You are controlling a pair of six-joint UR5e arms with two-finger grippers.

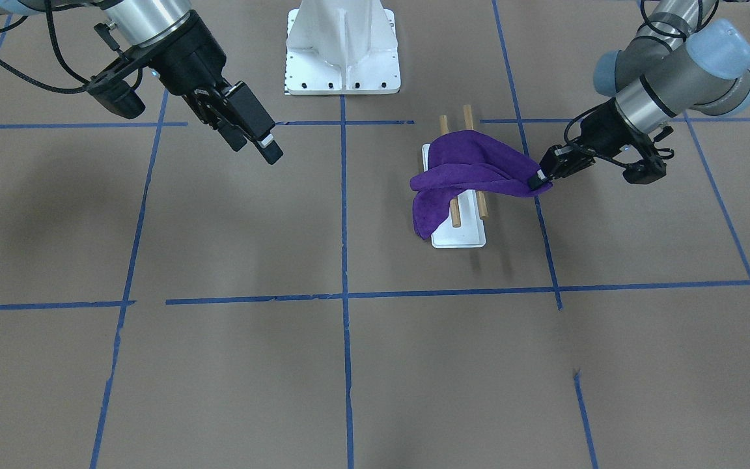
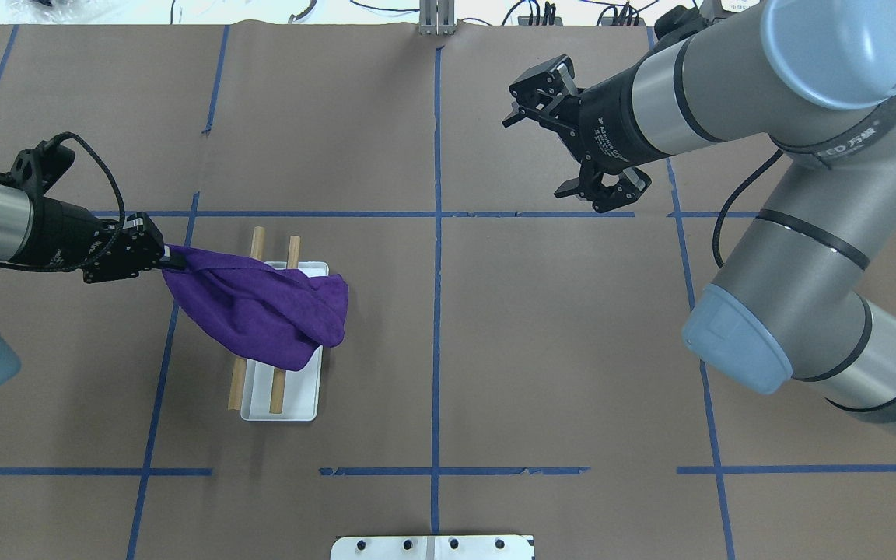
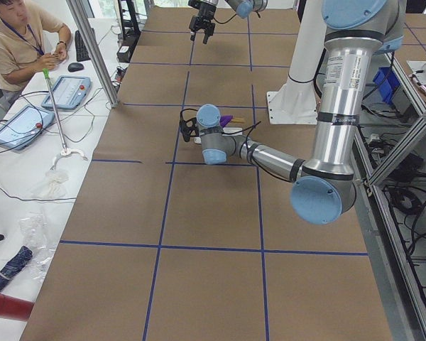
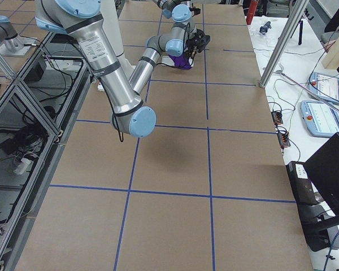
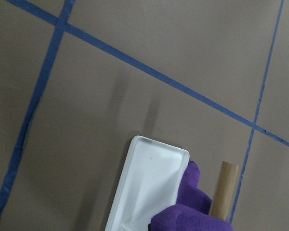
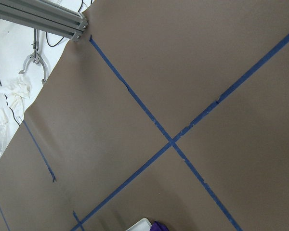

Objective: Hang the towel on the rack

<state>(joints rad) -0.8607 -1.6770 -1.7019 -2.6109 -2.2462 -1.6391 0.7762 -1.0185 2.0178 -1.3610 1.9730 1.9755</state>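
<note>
Brown-papered table (image 1: 446, 378) with a blue tape grid.

Front view: purple towel (image 1: 466, 172) draped across both dowels of the rack (image 1: 459, 236). Left gripper (image 1: 540, 179) pinched on the towel's corner, just beside the rack. Right gripper (image 1: 254, 144) spread, empty, well apart.

Overhead: dowels run away from the robot; the held corner lies to their left.

Left wrist: rack base and one dowel end below.

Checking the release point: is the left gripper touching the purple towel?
Touching. The overhead exterior view shows the left gripper shut on a corner of the towel, with no gap between fingertips and cloth.
</note>
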